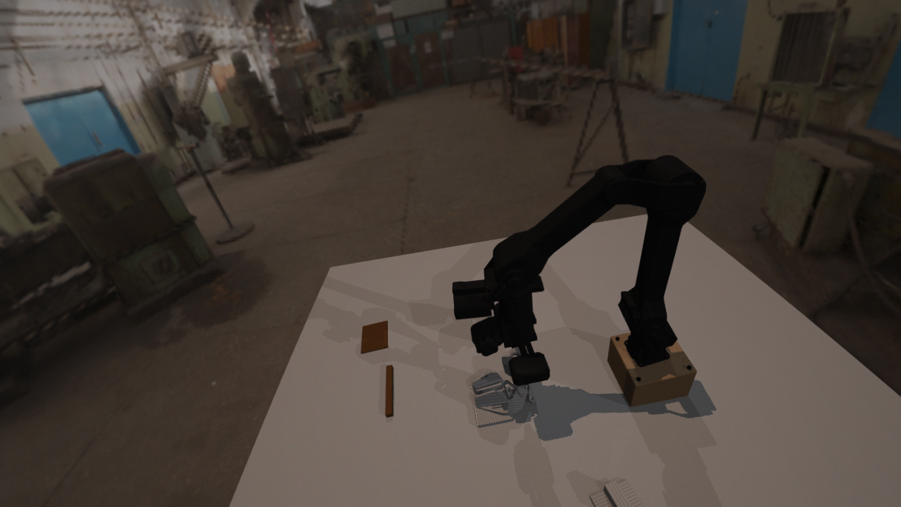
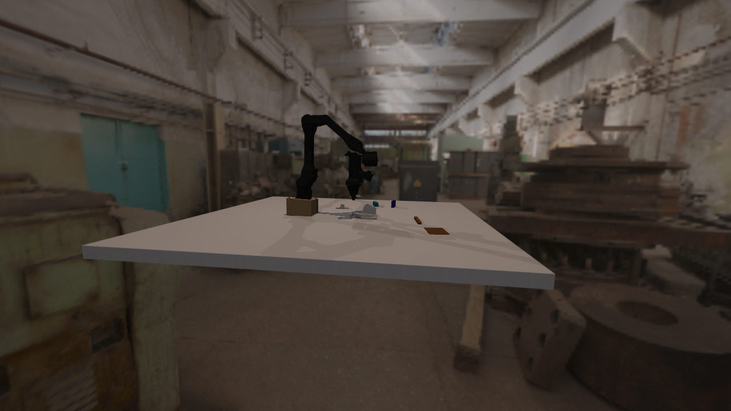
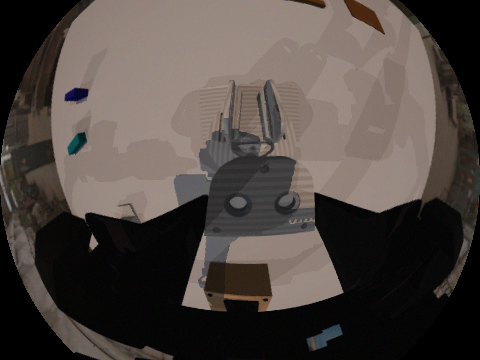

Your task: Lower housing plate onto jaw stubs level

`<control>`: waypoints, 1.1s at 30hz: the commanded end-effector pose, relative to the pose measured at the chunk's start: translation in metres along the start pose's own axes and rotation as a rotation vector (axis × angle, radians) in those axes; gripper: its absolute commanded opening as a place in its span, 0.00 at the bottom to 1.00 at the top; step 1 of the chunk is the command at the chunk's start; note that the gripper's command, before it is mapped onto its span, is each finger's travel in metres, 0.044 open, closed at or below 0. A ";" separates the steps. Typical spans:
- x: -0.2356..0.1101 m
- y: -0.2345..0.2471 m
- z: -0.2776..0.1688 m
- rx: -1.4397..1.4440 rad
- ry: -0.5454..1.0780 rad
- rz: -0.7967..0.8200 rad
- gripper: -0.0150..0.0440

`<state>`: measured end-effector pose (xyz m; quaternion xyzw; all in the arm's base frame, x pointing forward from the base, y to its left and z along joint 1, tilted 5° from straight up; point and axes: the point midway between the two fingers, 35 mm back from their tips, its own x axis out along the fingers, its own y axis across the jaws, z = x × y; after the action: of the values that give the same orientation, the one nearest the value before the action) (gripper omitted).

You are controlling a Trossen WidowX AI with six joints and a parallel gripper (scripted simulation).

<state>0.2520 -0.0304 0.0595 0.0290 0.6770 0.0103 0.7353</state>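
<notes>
My gripper [image 3: 259, 199] [image 2: 353, 197] is shut on the housing plate [image 3: 260, 187], a grey ribbed plate with a rounded far end and two round holes, held by its side edges. It hangs above the near part of the ribbed base [image 3: 207, 95] [image 1: 493, 418] [image 2: 368, 218]. Two upright jaws, a left jaw [image 3: 230, 102] and a right jaw [image 3: 273, 112], stand on the base beyond the plate's rounded end and reach away from me. The plate hides the jaw stubs in the wrist view. I cannot tell the exact gap under the plate.
An orange square [image 1: 374, 337] [image 2: 436, 230] [image 3: 365, 16] and an orange bar [image 1: 389, 391] [image 2: 417, 220] lie beyond the base. A blue block [image 3: 76, 94] [image 2: 393, 203], a teal block [image 3: 76, 143] [image 2: 375, 203] and a grey ribbed part [image 1: 620, 493] [image 2: 341, 206] lie to one side.
</notes>
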 end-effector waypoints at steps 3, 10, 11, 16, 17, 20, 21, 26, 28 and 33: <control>0.000 0.000 0.000 -0.013 -0.002 0.003 0.85; 0.000 0.000 0.000 -0.013 -0.002 0.003 0.85; 0.000 0.000 0.000 -0.013 -0.002 0.003 0.85; 0.000 0.000 0.000 -0.013 -0.002 0.003 0.85; 0.000 0.000 0.000 -0.013 -0.002 0.003 0.85; 0.001 0.000 0.000 -0.013 -0.002 0.003 0.85; 0.003 0.000 0.000 -0.013 -0.002 0.003 0.85; 0.011 0.000 0.001 -0.013 -0.002 0.003 0.85; 0.014 0.000 0.002 -0.013 -0.002 0.003 0.85; 0.022 0.000 0.002 -0.014 -0.002 0.003 0.85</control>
<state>0.2563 -0.0298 0.0428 0.0247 0.6748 0.0140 0.7374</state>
